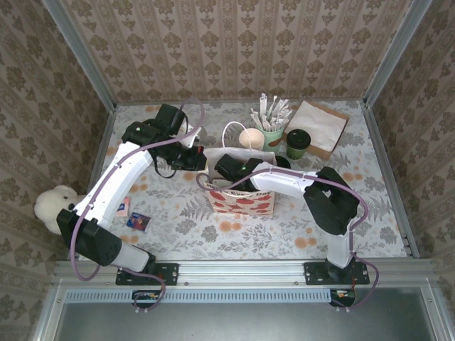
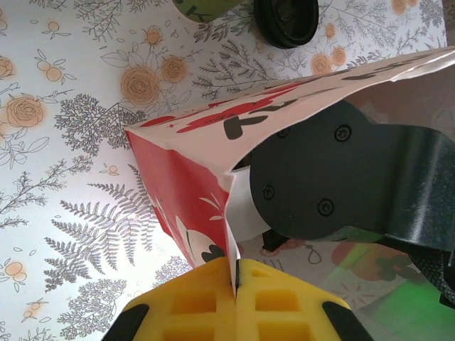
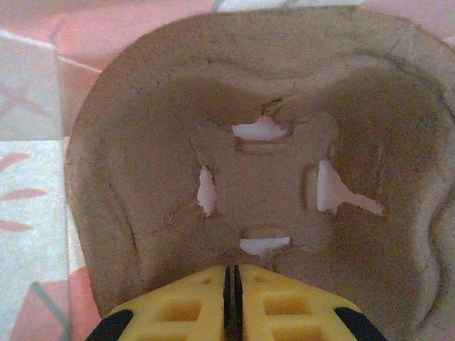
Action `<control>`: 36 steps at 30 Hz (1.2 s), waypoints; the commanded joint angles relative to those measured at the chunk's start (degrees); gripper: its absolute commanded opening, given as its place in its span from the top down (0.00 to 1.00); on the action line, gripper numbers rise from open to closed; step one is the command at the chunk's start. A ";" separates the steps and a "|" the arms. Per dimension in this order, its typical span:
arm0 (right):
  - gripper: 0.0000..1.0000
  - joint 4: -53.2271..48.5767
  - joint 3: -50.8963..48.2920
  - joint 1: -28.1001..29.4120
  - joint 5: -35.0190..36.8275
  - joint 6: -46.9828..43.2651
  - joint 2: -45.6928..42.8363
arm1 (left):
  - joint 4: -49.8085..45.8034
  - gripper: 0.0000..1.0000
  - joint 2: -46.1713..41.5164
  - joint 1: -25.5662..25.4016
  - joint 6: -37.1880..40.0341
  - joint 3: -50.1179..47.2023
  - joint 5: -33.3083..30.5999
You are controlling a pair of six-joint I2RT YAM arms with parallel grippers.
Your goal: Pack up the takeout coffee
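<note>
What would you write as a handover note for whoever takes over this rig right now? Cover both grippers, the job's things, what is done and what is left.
Left gripper: shut on the bag rim, holding the mouth open.
Right gripper: down inside the bag, looks shut on the carrier edge.
Coffee: on the table behind the bag, lidded, untouched.
Done: carrier seems to be in the bag.
Left: release the carrier, fetch the coffee, set it in.
</note>
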 commanded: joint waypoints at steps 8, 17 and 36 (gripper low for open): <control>0.87 -1.35 -1.58 1.79 -1.25 -0.93 -1.35 | 0.37 0.99 -0.19 0.20 1.46 2.36 0.42; 0.86 2.82 -3.41 2.32 11.51 -0.18 1.52 | 0.46 0.99 -0.38 0.19 1.42 2.12 0.61; 0.63 0.46 -0.72 2.89 -9.40 2.62 -4.51 | 0.81 0.99 -0.47 0.28 1.18 1.97 0.70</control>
